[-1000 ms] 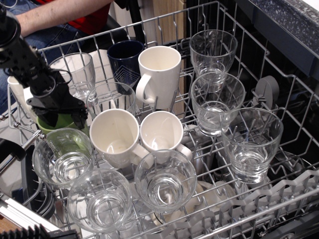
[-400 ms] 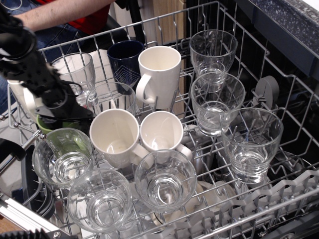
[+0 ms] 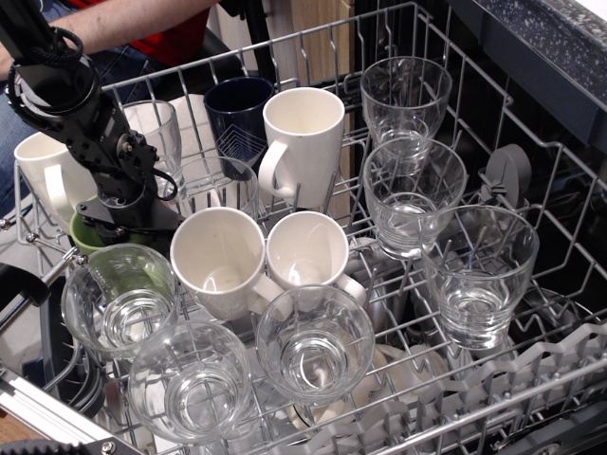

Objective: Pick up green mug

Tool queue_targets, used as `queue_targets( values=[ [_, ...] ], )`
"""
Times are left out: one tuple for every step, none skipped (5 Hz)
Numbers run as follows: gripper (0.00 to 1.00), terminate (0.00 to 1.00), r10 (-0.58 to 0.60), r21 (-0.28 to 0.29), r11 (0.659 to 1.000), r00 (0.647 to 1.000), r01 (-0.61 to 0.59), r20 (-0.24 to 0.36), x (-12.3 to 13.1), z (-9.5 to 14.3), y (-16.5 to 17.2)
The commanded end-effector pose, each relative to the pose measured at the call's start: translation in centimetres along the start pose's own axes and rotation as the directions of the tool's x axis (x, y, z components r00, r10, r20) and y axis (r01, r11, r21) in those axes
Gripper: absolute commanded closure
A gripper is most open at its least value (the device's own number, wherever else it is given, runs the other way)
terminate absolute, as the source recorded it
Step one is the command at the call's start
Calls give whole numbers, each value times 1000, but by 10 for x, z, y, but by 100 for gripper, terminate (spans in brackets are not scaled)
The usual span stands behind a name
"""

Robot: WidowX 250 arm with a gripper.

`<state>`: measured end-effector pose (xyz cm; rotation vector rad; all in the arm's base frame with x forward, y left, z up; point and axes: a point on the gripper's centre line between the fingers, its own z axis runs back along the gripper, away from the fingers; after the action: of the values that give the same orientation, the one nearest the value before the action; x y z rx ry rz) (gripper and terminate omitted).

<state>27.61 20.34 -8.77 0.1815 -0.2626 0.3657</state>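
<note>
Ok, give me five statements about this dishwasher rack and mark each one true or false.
1. The gripper is down over the green mug at the rack's left side. True.
2. The green mug hangs in the air above the rack. False: it sits low in the rack, mostly hidden behind the gripper and a glass.
3. A navy mug stands beside a tall white mug at the back. True.
4. All the mugs in the rack are green. False: several are white and one is navy.
5. The rack's right side holds plates. False: it holds glasses.
</note>
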Motion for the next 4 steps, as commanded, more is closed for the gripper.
queue_targets(
  values=[
    [100, 0, -6, -7, 1000, 999, 7, 44, 31, -7, 8],
    [100, 0, 2, -12, 1000, 1000, -2, 14, 43, 4, 5],
    [100, 0, -10, -14, 1000, 999, 10, -34, 50, 27, 6],
    [100, 0, -24, -32, 999, 999, 23, -40, 34, 46, 5]
  ],
)
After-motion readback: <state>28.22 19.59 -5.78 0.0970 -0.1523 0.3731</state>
